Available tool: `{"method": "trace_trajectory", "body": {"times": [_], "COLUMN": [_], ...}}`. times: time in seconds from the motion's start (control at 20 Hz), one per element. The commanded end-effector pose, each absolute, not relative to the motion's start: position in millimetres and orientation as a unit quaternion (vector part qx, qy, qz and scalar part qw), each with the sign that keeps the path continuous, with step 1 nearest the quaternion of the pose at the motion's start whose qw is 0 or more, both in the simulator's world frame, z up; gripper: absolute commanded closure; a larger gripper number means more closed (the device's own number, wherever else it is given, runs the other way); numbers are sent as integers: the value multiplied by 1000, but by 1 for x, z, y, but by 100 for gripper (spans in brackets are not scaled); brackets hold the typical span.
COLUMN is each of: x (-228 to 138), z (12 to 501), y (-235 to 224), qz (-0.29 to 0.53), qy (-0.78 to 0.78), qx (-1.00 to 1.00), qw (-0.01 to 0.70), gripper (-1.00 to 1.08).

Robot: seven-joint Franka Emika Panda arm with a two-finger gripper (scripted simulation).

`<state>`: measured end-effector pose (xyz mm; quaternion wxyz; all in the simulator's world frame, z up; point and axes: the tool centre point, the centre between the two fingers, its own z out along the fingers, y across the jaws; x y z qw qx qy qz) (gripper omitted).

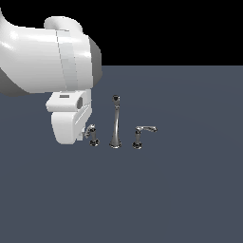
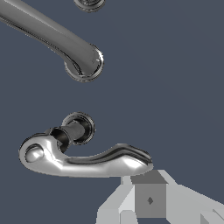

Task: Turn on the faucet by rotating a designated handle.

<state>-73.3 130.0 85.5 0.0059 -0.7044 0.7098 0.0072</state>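
Chrome lever handle point(image 2: 83, 157) of the three-piece faucet, curved and glossy, standing on a short dark-collared post point(image 2: 78, 130) set into the flat slate-grey surface point(image 1: 190, 190). In the exterior view, placed at that view's left end of the faucet row, right against the white arm's hand housing point(image 1: 69, 118) and partly hidden by it. Long axis, as seen from the wrist, running from the rounded hub over the post out to a tapering free end. Pale grey pincer finger point(image 2: 146, 192) sitting just beside that free end, touching or very nearly touching the lever's edge; contact not settled by these frames. Only one finger clearly visible, so open or closed not readable, and nothing plainly held between the fingers.

Beyond the lever, tall slim chrome spout point(image 1: 115, 124) rising from a flared base in the middle of the row, near but apart from the handle. Farther on, toward the exterior view's right, second chrome lever handle point(image 1: 143, 133) on its own post, well apart from the pincer.

Judged from this: a sideways push at the free end would swing the lever about its post. Spout base close enough to limit the sweep on that side. How far the lever stands turned: not readable from one moment.
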Motion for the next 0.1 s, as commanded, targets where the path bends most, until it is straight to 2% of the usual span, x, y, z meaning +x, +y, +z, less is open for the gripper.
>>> {"method": "trace_trajectory", "body": {"times": [0.0, 0.05], "x": [-60, -60], "z": [85, 85], "y": [67, 67], "qz": [0, 0], "qy": [743, 743], "qx": [-670, -670], "qw": [0, 0], "gripper": [108, 108]}}
